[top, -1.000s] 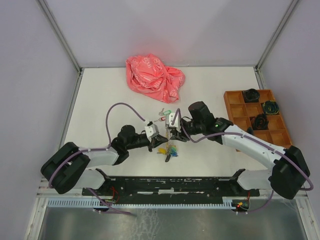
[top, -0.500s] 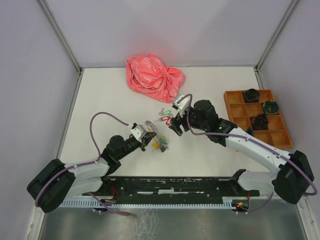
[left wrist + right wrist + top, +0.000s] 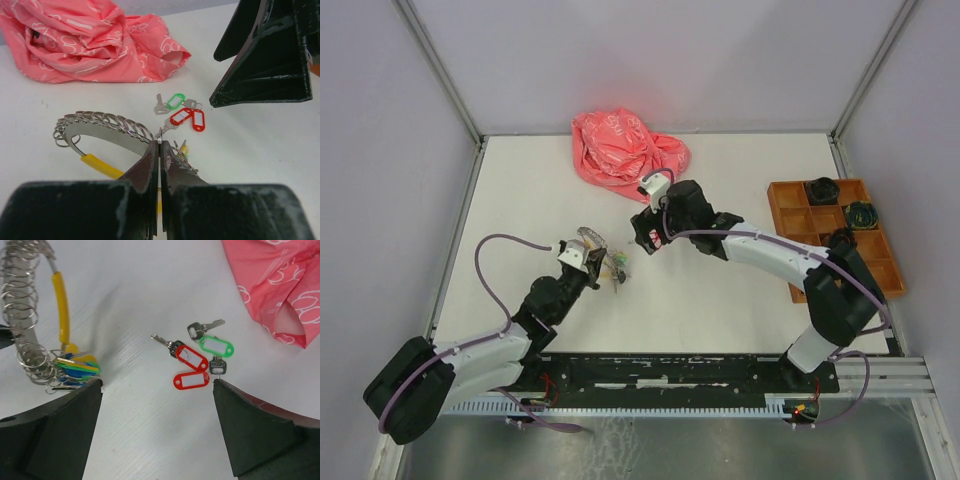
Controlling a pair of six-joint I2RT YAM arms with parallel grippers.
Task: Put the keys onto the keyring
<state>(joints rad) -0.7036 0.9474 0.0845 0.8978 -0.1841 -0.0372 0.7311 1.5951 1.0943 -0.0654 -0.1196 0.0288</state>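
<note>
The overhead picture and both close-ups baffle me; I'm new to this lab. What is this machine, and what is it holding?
Two robot arms are bolted at a table's near edge. The overhead view comes from a fixed camera, each close-up from a camera on one wrist. The left fingers are pinched shut on the keyring. The right fingers hang open above the loose keys with red and green tags. A crumpled pink bag and an orange tray also lie there.
</note>
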